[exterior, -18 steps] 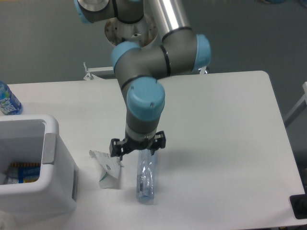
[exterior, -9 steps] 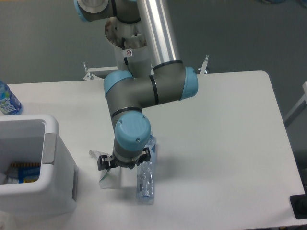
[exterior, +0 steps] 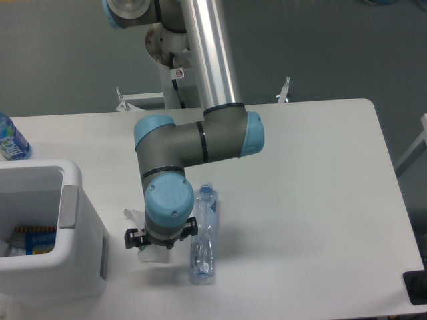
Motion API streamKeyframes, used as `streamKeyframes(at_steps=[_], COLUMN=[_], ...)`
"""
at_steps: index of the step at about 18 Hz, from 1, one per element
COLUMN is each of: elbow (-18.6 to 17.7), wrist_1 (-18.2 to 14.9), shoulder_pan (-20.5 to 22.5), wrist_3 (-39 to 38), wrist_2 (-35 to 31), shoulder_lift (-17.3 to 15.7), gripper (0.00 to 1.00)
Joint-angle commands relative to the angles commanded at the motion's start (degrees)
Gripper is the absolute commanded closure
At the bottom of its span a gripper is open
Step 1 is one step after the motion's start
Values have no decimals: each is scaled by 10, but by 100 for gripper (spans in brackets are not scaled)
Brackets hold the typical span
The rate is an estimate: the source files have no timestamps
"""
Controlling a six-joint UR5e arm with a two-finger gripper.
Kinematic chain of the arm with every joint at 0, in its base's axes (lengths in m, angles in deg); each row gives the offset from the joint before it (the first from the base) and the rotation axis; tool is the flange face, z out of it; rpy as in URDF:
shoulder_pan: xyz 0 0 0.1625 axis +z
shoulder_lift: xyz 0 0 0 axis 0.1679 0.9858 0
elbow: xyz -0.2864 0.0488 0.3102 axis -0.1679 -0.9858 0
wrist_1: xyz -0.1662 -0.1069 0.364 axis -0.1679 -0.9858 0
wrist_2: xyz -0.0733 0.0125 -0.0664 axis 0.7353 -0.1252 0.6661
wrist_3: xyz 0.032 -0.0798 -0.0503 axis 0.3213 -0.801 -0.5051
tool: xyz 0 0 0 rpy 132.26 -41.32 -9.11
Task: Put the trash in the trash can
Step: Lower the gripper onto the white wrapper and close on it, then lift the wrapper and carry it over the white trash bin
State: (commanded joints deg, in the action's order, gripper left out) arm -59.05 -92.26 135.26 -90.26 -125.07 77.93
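The crumpled white paper wrapper (exterior: pixel 151 256) lies just right of the trash can (exterior: pixel 72 179), mostly hidden under my gripper (exterior: pixel 161 235). The gripper hangs low over it, pointing straight down, with its black fingers (exterior: pixel 131 238) spread to either side of the wrapper, so it is open. The crushed clear plastic bottle (exterior: pixel 203 237) with its blue cap (exterior: pixel 206 189) lies lengthwise on the table, right beside the gripper's right finger. The white trash can stands at the left edge and holds some coloured packaging.
A blue-labelled bottle (exterior: pixel 10 137) stands at the far left behind the trash can. The arm's elbow and upper link (exterior: pixel 207 60) reach over the table's middle. The table's front edge runs close below the bottle.
The arm has swung left and lowered. The gripper moved from over the bottle's top end to over the paper wrapper. Bottle and wrapper have stayed in place.
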Motion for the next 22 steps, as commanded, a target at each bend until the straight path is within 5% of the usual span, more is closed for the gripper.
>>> streamKeyframes(at_steps=[6, 15, 18, 22], elbow=[-12, -33, -39, -43], wrist_1=[0, -6, -7, -15], shoulder_pan=[-4, -4, -3, 6], wrist_3=[0, 1, 3, 8], wrist_2=[-9, -46, -53, -62], shoulder_lift=[3, -6, -7, -10], gripper=[5, 64, 94, 100])
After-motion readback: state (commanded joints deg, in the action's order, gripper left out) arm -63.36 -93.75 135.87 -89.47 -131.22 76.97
